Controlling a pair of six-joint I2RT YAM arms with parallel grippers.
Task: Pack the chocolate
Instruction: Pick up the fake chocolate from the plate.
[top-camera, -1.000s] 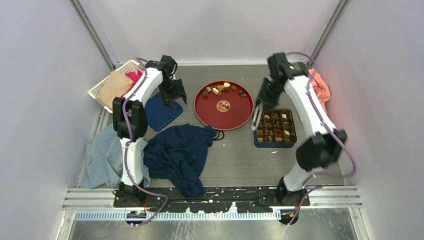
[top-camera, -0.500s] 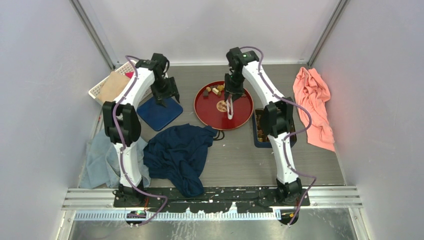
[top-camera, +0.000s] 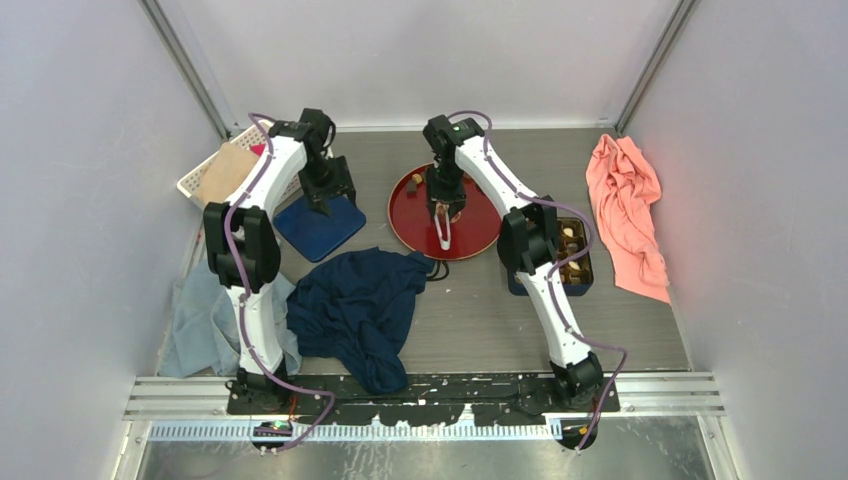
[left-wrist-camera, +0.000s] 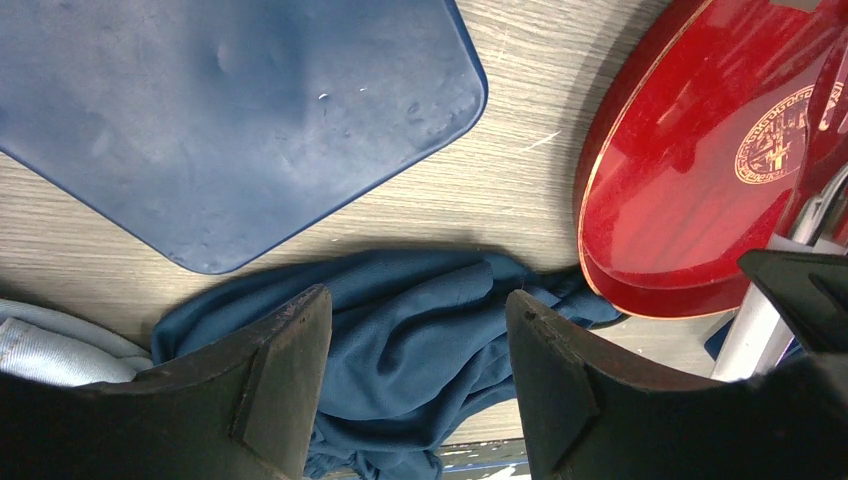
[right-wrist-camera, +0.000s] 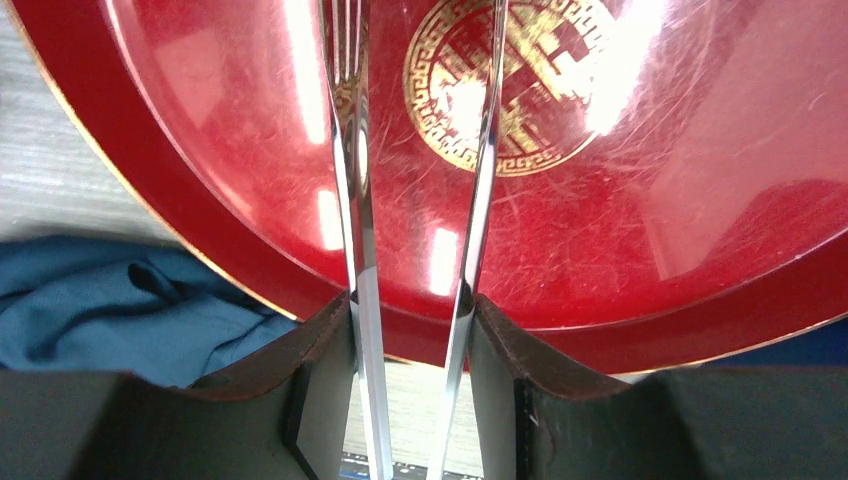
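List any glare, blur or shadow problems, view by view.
Right wrist: bright glare streaks on the red tray and the tongs. Left wrist: sharp, mild sheen on the tray. Top external: even light, soft shadows, no strong glare.

We see plain pale lilac-grey walls (top-camera: 420, 50) closing in the back and both sides, metal posts (top-camera: 186, 65) in the far corners, a grey wood-grain table (top-camera: 480, 310) under soft, even light, and a silver slotted rail (top-camera: 680, 395) along its near edge.
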